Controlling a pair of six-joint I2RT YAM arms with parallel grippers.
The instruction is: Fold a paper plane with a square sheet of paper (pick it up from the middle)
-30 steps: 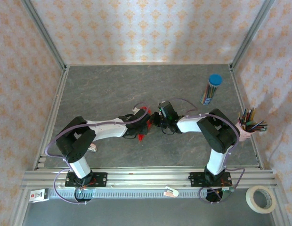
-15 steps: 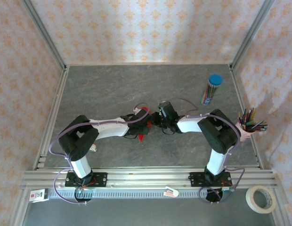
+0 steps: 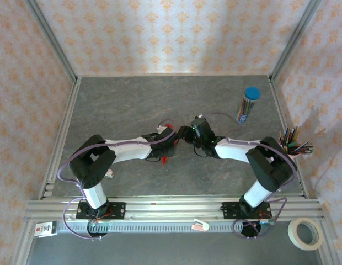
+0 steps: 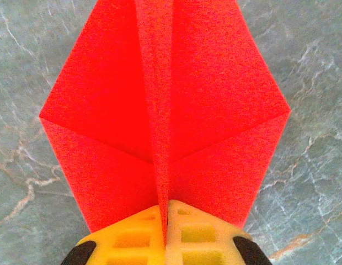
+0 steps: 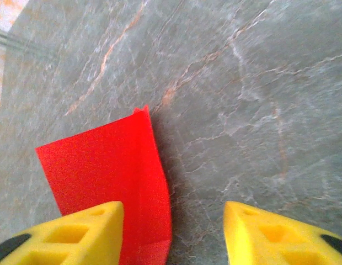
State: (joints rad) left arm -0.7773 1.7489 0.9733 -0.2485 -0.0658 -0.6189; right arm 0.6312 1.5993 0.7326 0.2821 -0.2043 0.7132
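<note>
red paper (image 4: 160, 110) pinched along its centre fold in left gripper (image 4: 165, 223), open right gripper (image 5: 171, 212) at its edge

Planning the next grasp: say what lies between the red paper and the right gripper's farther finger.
Bare grey tabletop, in the right wrist view, between the red paper and that finger of the right gripper.

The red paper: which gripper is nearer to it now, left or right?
Left. The left gripper is shut on the red paper, pinching its middle fold. The right gripper stands open right beside the paper's edge, not gripping it.
</note>
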